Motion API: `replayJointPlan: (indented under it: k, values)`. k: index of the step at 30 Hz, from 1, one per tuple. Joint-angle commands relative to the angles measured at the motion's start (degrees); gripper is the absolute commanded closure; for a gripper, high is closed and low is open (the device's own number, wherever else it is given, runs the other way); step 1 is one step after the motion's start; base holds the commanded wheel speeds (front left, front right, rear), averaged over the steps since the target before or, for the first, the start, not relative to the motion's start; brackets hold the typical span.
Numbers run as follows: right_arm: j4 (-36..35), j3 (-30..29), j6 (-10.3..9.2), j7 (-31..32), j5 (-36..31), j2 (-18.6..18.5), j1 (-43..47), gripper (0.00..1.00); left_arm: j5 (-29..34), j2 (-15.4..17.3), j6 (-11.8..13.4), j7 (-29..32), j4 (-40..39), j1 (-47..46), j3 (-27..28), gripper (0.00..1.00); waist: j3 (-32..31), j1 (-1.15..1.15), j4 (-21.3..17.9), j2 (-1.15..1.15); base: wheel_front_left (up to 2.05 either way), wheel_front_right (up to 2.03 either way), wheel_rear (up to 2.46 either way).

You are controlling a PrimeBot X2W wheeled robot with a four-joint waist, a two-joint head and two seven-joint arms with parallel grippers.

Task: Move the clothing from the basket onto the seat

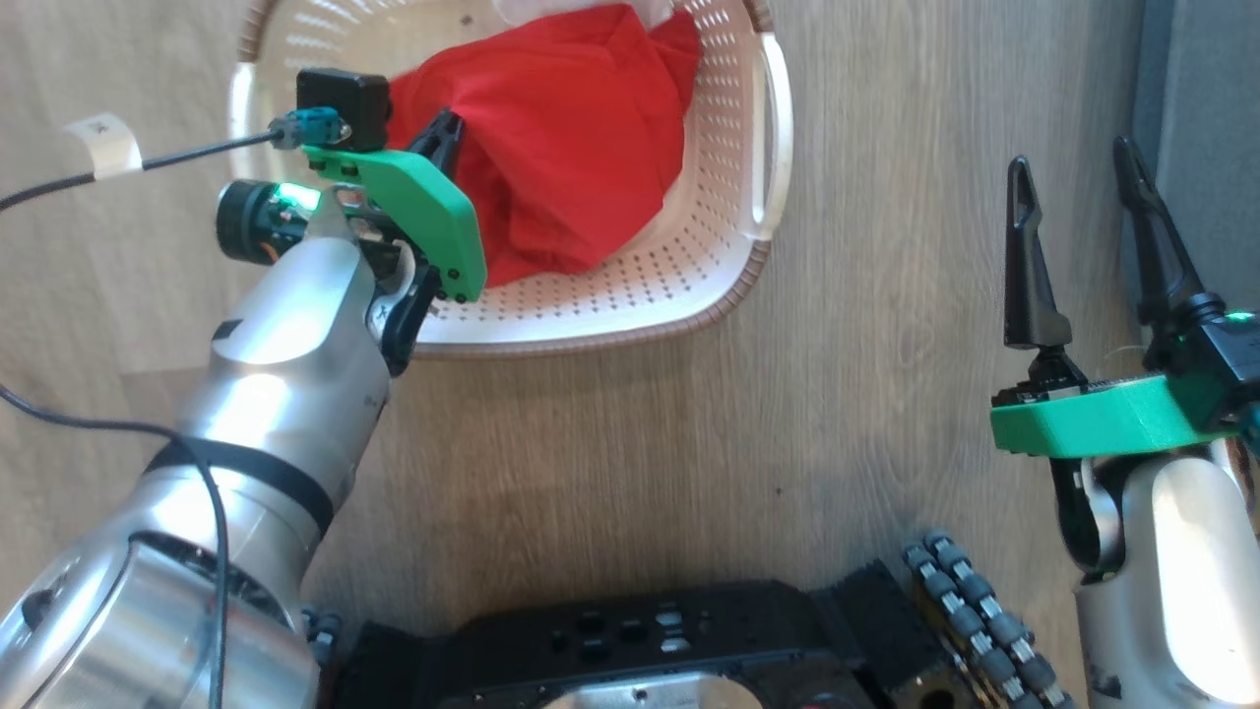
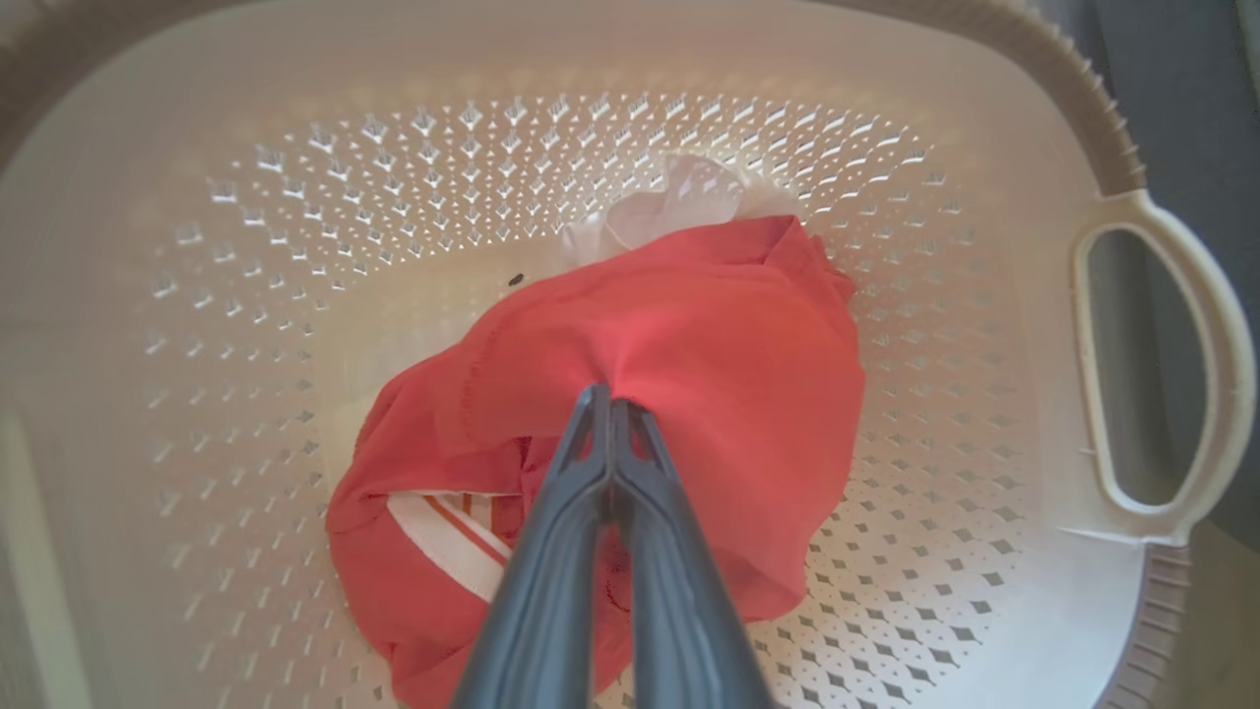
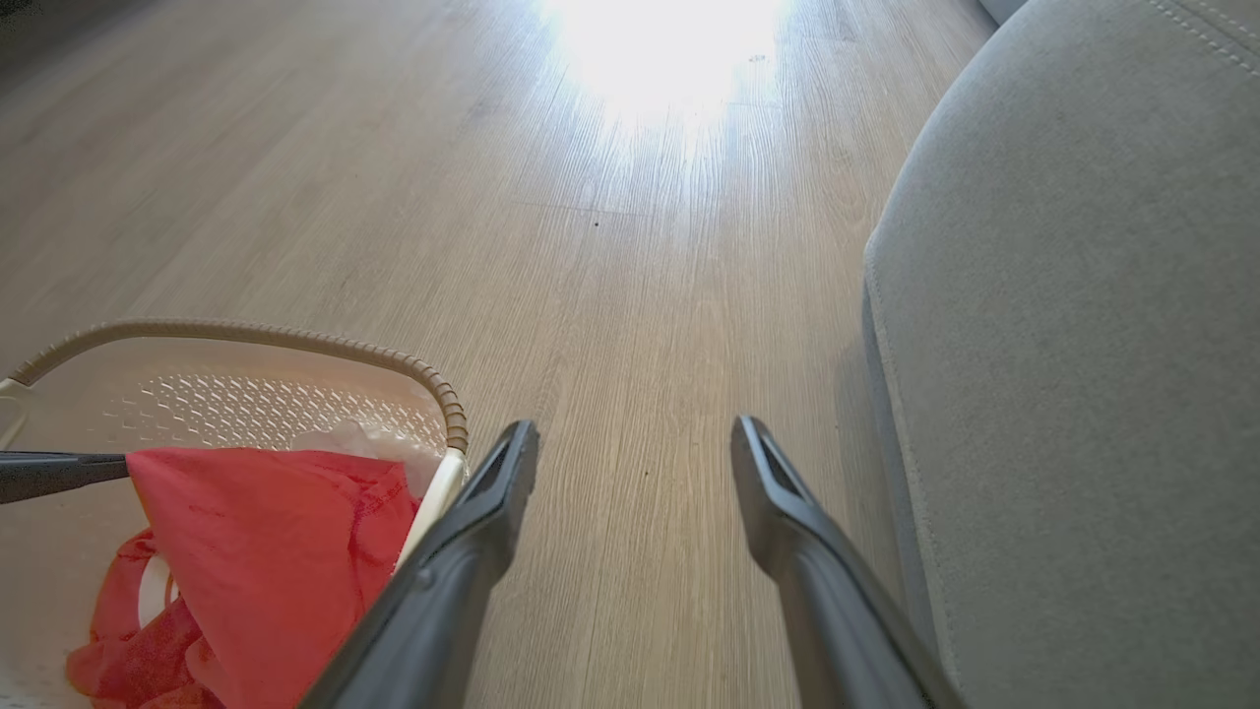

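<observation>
the red clothing (image 2: 709,335) lies bunched inside the basket (image 2: 1162,354), a white striped panel showing at one edge. the left gripper (image 2: 610,399) has its two fingers pressed together on a fold near the heap's middle. the basket stands on the wooden floor (image 3: 610,256). the right gripper (image 3: 635,433) hangs above the floor, fingers spread wide and holding nothing, between the basket and the grey seat (image 3: 1083,345).

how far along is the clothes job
Done: nothing yet; the red clothing lies in the basket. In hand: the left end effector is shut on a fold of it, inside the basket. Left: lift it out and carry it to the grey seat, beside the open right end effector.
</observation>
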Motion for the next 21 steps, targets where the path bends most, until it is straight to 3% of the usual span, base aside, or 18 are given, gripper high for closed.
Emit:
replayJointPlan:
  k: [1,6,11,21]
  values:
    - [-0.96,0.91,-0.02,-0.36,-0.49,-0.18,1.71,0.00,-0.46,0.81,-0.15,-0.69,-1.00,1.99,1.15,1.00,-2.36,0.00,1.56,0.00,0.00,0.00,0.00]
    - [0.95,0.23,-0.02,-0.36,-0.99,-0.18,1.67,0.00,1.02,2.04,0.09,-0.74,-5.48,4.71,5.03,1.00,-7.43,0.00,4.52,0.00,0.00,0.00,0.00]
    - [4.50,0.34,-0.02,-0.36,-1.52,-0.18,1.17,0.00,5.15,5.60,0.38,-0.75,-11.95,11.57,11.02,1.00,-15.62,0.00,8.06,0.00,0.00,0.00,0.00]
    - [10.63,0.83,-0.02,-0.36,-0.79,-0.18,3.70,0.00,11.63,9.40,0.78,-0.76,-23.00,23.77,20.04,1.00,-31.23,0.00,13.57,0.00,0.00,0.00,0.00]
